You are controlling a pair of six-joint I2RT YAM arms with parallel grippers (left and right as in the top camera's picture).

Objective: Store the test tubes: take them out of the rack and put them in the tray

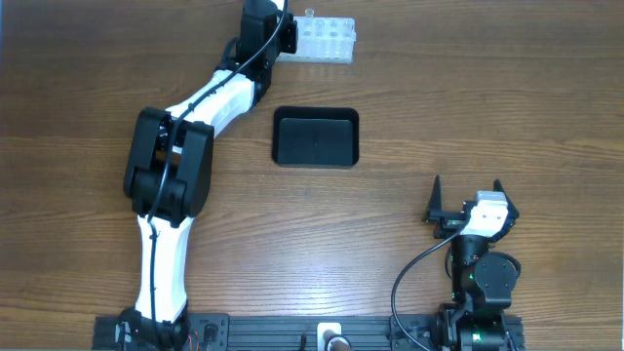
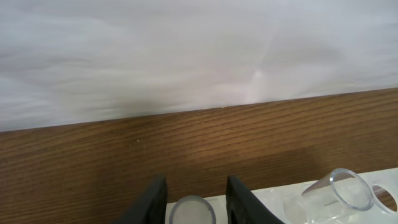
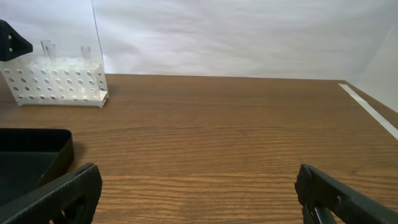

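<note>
Left gripper [image 2: 196,182] released, fingers straddling the rim of a test tube [image 2: 193,210] with slight gaps either side, so not clamped yet; tube stands upright in the rack [image 1: 327,41], long axis vertical, directly under the gripper; next move looks like close, then a straight lift; tray [image 1: 316,136] lies just beside the rack, toward the bases; right gripper [image 1: 468,185] spread wide, well apart from the rack, so the left arm is nearer.

White links [image 1: 161,263], black joints [image 1: 168,161], seemingly white-capped right end effector [image 1: 468,190]
</note>
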